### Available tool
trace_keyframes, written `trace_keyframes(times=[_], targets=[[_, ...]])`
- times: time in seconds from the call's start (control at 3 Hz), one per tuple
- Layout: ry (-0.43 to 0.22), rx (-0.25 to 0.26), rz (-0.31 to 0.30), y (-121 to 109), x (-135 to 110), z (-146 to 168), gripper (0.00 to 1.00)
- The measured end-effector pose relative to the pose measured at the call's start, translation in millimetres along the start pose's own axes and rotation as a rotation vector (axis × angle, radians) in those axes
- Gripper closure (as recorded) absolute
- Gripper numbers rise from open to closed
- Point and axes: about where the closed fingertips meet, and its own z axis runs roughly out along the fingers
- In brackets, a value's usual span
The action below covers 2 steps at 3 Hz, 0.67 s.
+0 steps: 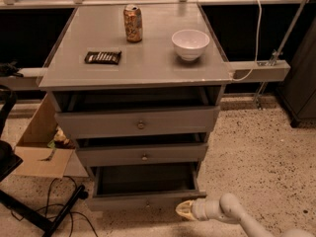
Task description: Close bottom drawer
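1. The speckled floor [256, 152] fills the lower right of the view. My arm comes in low over it.
2. The grey cabinet [148, 70] stands in the middle. It has a flat top and three drawers stacked below, all of them pulled out by some amount.
3. An open cardboard box [39, 152] sits on the floor to the left of the cabinet, with black cables [59, 201] trailing in front of it.
4. The top drawer [98, 125] has the tallest front and stands out a little from the cabinet.
5. The middle drawer [108, 155] sits under it, also out a little.
6. The bottom drawer [143, 181] is the lowest of the three and is pulled out the furthest. Its long flat grey inside lies open to view, and its narrow front faces me close to the floor.
7. My arm [232, 212] is pale and reaches in from the lower right corner.
8. My gripper [185, 210] is down near the floor, just beside the right end of the bottom drawer's front. I cannot tell whether it is touching the front, but my gripper is closed.
9. A white bowl [190, 43] stands on the right side of the cabinet top.
10. A drink can [133, 22] stands upright towards the back of the top, left of the bowl.
11. A dark wrapped candy bar [102, 57] lies flat on the left of the top, in front of the can.
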Motion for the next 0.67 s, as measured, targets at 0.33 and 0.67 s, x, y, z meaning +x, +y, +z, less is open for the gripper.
trace_keyframes(times=[0.33,0.67], targets=[[0.009,0.033,-0.03,-37.3,-10.0,-8.8,1.0],[0.009,0.033,-0.03,-36.1,-10.0,-8.9,1.0]])
